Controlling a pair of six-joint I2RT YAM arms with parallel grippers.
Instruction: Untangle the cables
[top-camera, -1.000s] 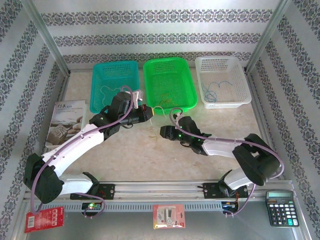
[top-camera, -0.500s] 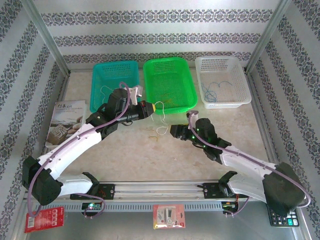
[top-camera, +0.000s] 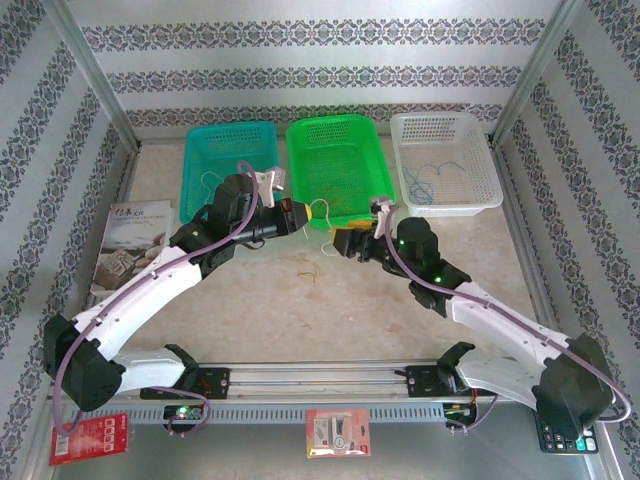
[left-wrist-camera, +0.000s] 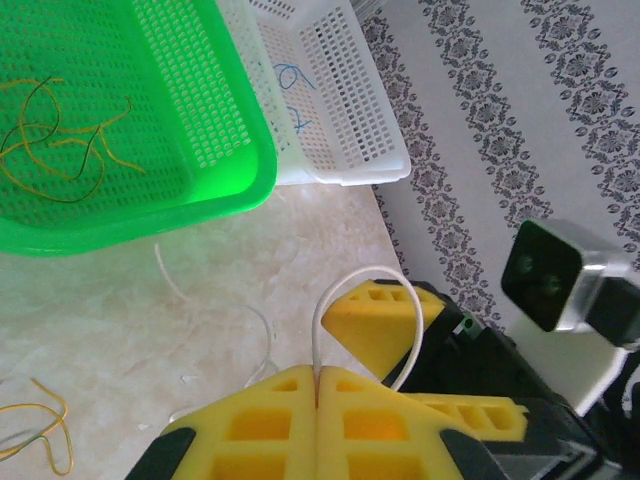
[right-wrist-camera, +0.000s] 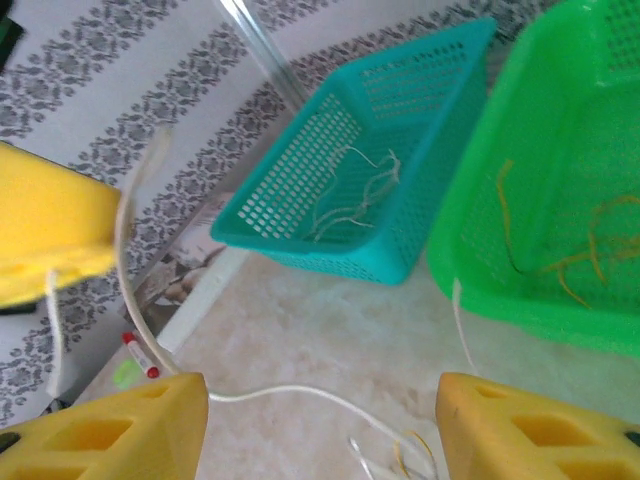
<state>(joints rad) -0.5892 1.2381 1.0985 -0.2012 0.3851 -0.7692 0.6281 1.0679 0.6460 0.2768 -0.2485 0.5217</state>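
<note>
Since the earlier frame the right gripper (top-camera: 347, 243) has risen toward the frame's centre, its jaws wider apart. It now faces the left gripper (top-camera: 292, 215), which is clamped on a white cable (left-wrist-camera: 362, 273). The cable's loop stands just right of the left claw, and its tail crosses between the right fingers.

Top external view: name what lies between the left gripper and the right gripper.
A cream-white cable loop, pinched in the shut left gripper, spans the gap to the open right gripper. Seen in the top view.
</note>
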